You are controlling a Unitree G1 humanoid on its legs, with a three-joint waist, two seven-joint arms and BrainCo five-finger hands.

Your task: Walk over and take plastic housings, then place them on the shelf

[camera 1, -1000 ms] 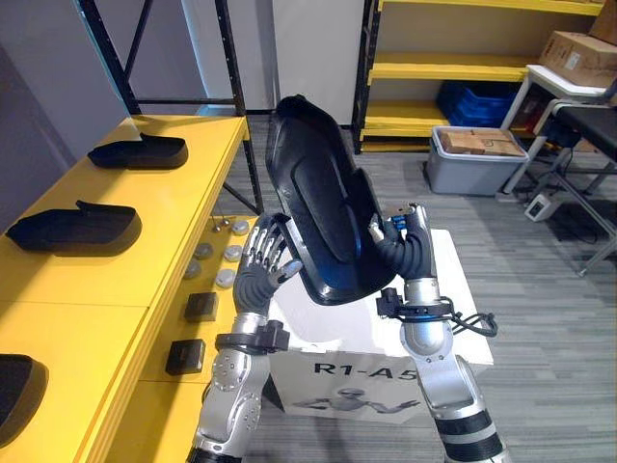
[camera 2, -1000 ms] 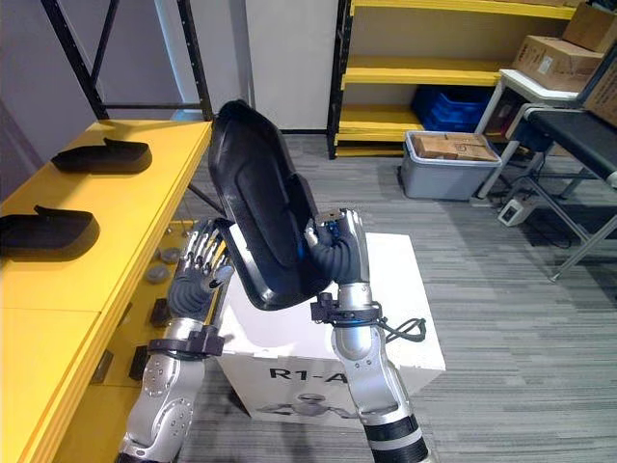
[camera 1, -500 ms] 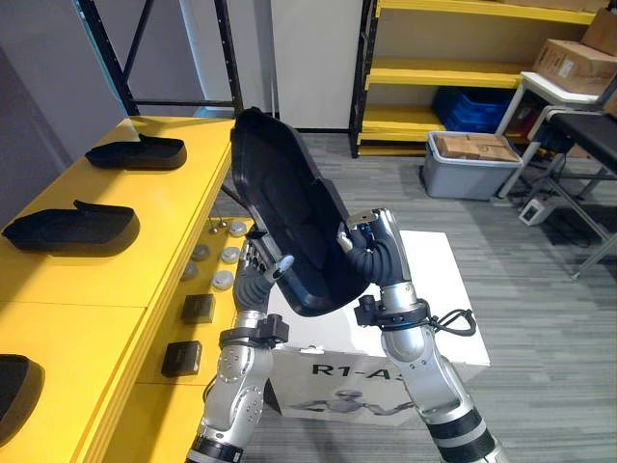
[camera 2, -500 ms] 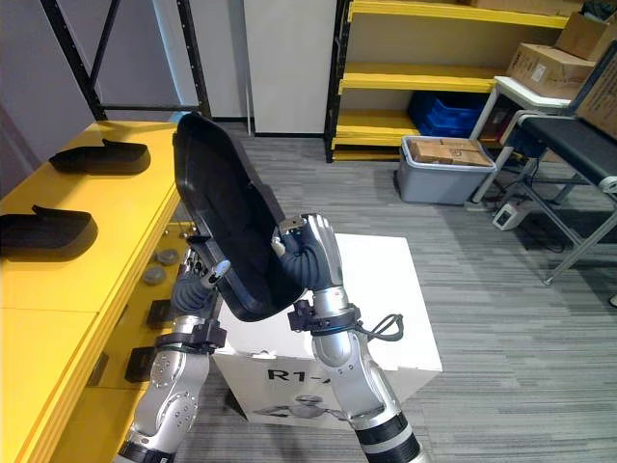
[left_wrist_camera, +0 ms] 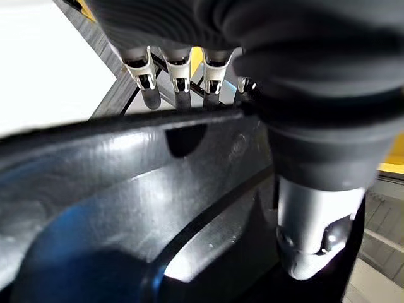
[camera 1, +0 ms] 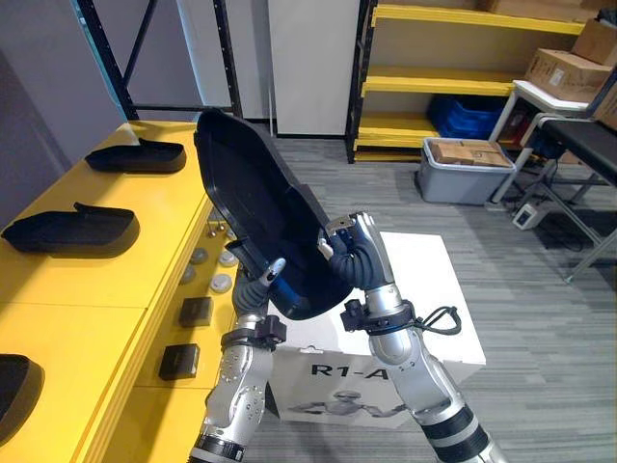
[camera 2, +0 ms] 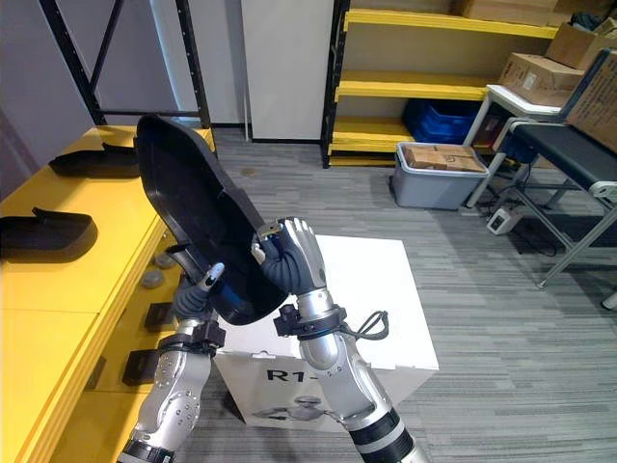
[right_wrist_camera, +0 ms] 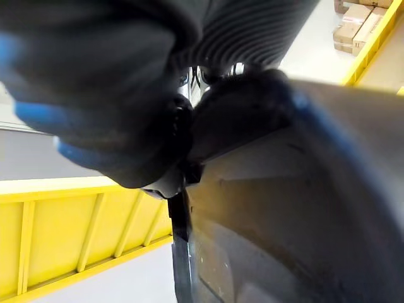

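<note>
A large black plastic housing [camera 1: 255, 217] stands tilted in the air between my two hands, its hollow side facing me. My left hand [camera 1: 273, 270] pinches its lower left edge: in the left wrist view the fingers [left_wrist_camera: 180, 76] reach over the rim and the thumb [left_wrist_camera: 312, 233] presses the glossy inside [left_wrist_camera: 126, 208]. My right hand [camera 1: 355, 256] is curled on the lower right edge, and its wrist view shows the housing [right_wrist_camera: 303, 208] against the palm. Three more black housings [camera 1: 135, 154] [camera 1: 72, 229] [camera 1: 14, 381] lie on the yellow shelf [camera 1: 116, 280] to my left.
A white box [camera 1: 429, 280] stands right below my arms. Small round discs [camera 1: 207, 270] and black blocks [camera 1: 196, 311] lie on the shelf's lower level. A grey bin [camera 1: 463, 169] and a yellow rack [camera 1: 453, 82] stand at the back right, with a table frame [camera 1: 578, 183] beside them.
Both hands have carried the housing leftward, so its top now hangs over the yellow shelf's edge. The view has also shifted a little.
</note>
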